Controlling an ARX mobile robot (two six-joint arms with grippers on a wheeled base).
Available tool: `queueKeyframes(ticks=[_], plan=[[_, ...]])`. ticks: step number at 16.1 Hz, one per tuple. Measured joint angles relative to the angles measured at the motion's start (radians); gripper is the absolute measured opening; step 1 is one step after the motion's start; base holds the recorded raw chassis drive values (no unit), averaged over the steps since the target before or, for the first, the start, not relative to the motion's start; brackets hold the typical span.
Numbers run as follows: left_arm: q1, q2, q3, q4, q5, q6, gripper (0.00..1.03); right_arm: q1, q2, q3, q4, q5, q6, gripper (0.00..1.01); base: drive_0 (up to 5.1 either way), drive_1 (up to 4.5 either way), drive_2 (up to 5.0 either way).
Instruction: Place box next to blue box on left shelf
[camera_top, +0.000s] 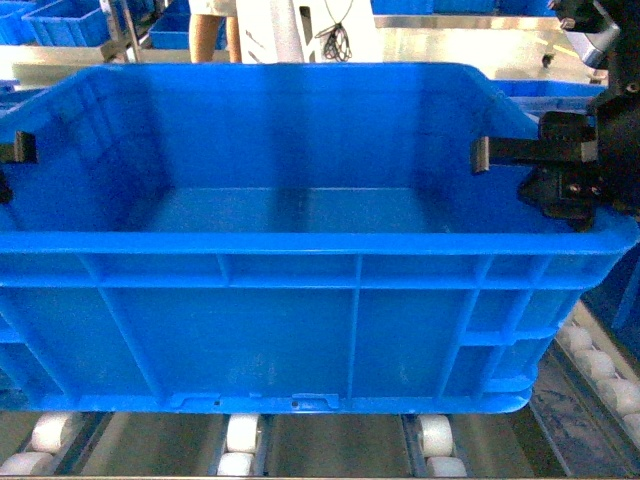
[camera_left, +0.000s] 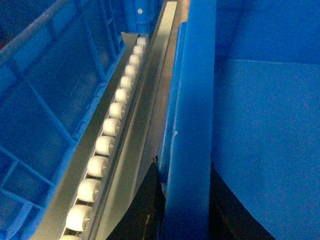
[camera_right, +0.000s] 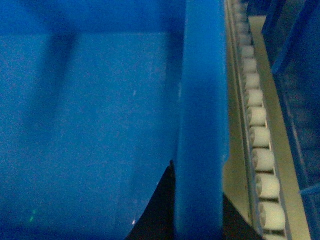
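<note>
Roller shelf (camera_top: 242, 436) bearing box (camera_top: 300, 290); left gripper (camera_left: 185, 205), right gripper (camera_right: 197, 210) clamping opposite rims. Risking rolling away on release, jamming neighbouring blue box (camera_left: 45, 100).

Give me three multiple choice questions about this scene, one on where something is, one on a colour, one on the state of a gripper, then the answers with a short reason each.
1. Where does the box rest?
A. on the roller rails of the left shelf
B. on a wooden floor
C. on top of another crate

2. What colour are the shelf's rollers?
A. red
B. white
C. black

3. How does the right gripper stand at the box?
A. open, well above it
B. shut on a loose cloth
C. shut on the box's side rim, one finger inside, one outside

Answers:
1. A, the head view shows rollers directly under the box's base.
2. B, both wrist views show rows of white rollers.
3. C, the right wrist view shows dark fingers on either side of the wall; the left gripper grips its side likewise.
</note>
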Motion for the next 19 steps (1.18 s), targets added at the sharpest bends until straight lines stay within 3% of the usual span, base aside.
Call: queueKeyframes(ticks=[4, 8, 11, 13, 14, 17, 19], plan=[[0.005, 0.043, 0.006, 0.014, -0.002, 0.005, 0.13, 0.0, 0.029, 0.009, 0.011, -0.007, 0.003, 0.07, 0.0, 0.0, 0.0], [0.043, 0.092, 0.025, 0.019, 0.013, 0.013, 0.13, 0.022, 0.04, 0.02, 0.004, -0.014, 0.006, 0.07, 0.0, 0.0, 0.0], [0.063, 0.128, 0.064, 0.031, 0.022, 0.066, 0.13, 0.033, 0.071, 0.023, -0.016, -0.019, 0.049, 0.07, 0.0, 0.0, 0.0], [0.07, 0.156, 0.097, 0.016, 0.042, 0.069, 0.13, 0.034, 0.078, 0.043, -0.039, -0.009, 0.062, 0.07, 0.0, 0.0, 0.0], [0.065, 0.159, 0.106, -0.01, 0.05, 0.056, 0.17, 0.034, 0.082, 0.048, -0.043, -0.009, 0.061, 0.11, 0.0, 0.0, 0.0], [0.031, 0.181, 0.096, 0.026, 0.034, 0.006, 0.5, 0.03, 0.075, 0.049, -0.047, -0.072, 0.063, 0.44, 0.0, 0.0, 0.0], [0.011, 0.182, 0.065, 0.116, 0.031, -0.038, 0.79, 0.032, 0.074, 0.04, -0.024, -0.103, 0.063, 0.74, 0.0, 0.0, 0.0]])
